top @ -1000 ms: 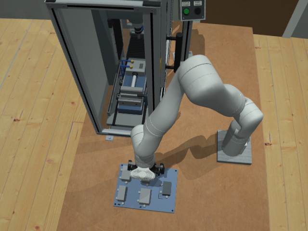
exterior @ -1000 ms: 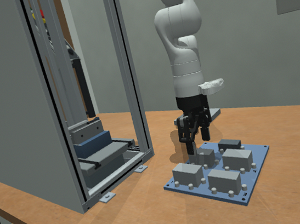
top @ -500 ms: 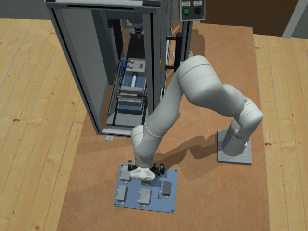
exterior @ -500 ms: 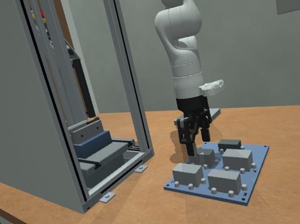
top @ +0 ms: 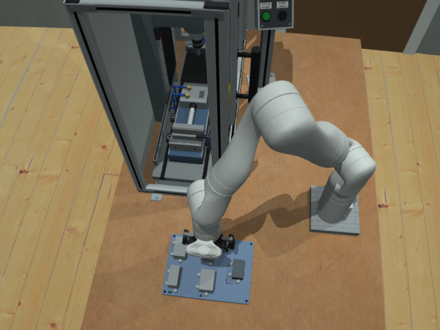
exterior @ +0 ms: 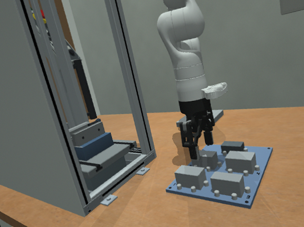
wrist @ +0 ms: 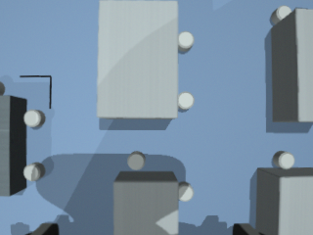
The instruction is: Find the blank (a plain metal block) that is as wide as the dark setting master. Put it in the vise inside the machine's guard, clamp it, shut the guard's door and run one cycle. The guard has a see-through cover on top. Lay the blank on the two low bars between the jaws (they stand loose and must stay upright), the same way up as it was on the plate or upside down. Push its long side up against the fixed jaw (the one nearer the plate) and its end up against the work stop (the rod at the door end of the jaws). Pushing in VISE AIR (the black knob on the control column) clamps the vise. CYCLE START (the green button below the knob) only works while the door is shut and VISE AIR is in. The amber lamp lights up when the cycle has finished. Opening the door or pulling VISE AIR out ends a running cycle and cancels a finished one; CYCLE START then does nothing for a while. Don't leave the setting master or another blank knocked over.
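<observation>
My gripper point(exterior: 201, 147) point(wrist: 146, 229) is open above the middle blank point(exterior: 208, 159) point(wrist: 146, 208), with no blank held; its fingertips are hidden in the top view. The dark setting master point(top: 238, 269) point(exterior: 232, 145) point(wrist: 5, 147) stands on the blue plate point(top: 243, 293) point(exterior: 264, 153) point(wrist: 235, 73). A wider blank point(top: 207, 279) point(exterior: 241, 161) point(wrist: 138, 59) and further blanks point(top: 173, 276) point(exterior: 227, 183) point(wrist: 305, 64) stand there too. In the guard, the fixed jaw point(top: 185, 146) point(exterior: 89, 134) faces the moving jaw point(top: 188, 128), with the work stop point(top: 201, 136) at their right end. The low bars are not clear.
The guard's front post point(top: 217, 106) point(exterior: 129, 69) and bottom rail point(top: 166, 188) point(exterior: 120, 177) stand between plate and vise. A black handle point(top: 254, 71) is at the guard's right side; the door's position is unclear. The green CYCLE START button point(top: 266, 16) is at the back; VISE AIR is just right of it.
</observation>
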Motion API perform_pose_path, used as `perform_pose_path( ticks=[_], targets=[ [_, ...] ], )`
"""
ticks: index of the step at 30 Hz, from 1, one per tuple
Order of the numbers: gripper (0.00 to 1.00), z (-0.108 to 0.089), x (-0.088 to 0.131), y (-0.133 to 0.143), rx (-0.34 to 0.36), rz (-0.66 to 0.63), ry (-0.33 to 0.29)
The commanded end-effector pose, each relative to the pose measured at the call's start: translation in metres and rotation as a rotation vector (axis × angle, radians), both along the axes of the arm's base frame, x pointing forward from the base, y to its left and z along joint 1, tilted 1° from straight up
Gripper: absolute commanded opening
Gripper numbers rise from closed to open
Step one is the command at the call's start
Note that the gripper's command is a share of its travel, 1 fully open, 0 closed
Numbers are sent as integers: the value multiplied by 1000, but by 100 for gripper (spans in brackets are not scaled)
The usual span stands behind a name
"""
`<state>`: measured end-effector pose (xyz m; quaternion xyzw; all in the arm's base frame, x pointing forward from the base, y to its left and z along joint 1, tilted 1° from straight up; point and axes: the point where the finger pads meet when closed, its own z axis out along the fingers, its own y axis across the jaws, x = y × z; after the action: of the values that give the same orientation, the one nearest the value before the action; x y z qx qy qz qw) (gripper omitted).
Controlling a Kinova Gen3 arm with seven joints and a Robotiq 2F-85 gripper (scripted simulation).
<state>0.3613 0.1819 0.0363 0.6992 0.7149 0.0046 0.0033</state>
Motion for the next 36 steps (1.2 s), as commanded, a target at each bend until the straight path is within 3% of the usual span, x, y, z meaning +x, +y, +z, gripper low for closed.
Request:
perform_pose_path(
  ticks=[1,16,17,36],
  targets=[
    [100,-1,0,0,1,0,-1],
    [100,-4,0,0,1,0,-1],
    [10,-4,0,0,1,0,-1],
    [10,-3,0,0,1,0,-1]
  ],
)
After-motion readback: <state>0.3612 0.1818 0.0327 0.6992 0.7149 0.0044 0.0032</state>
